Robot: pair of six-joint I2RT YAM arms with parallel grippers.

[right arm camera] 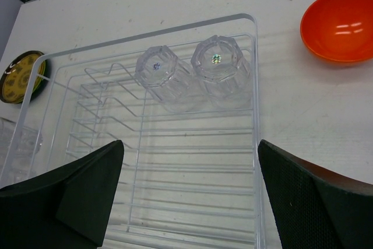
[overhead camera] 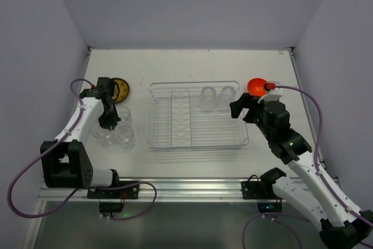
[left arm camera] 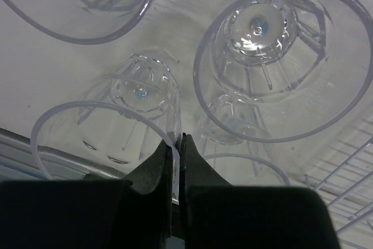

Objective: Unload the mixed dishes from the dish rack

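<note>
left pincer (left arm camera: 179,139) seems to pinch a glass cup (left arm camera: 108,129). right pincer (right arm camera: 189,147) is spread wide, two cups (right arm camera: 166,74) just ahead.

The top camera looked down from high at the near side over the whole table (overhead camera: 192,65), the left wrist camera hung very near above a cup (left arm camera: 111,132) left of the rack (overhead camera: 210,129), and the right wrist camera faced that rack closely, sharing it with the top view.

rack (right arm camera: 254,115) near half free; two cups (right arm camera: 220,65) at far corner
</note>
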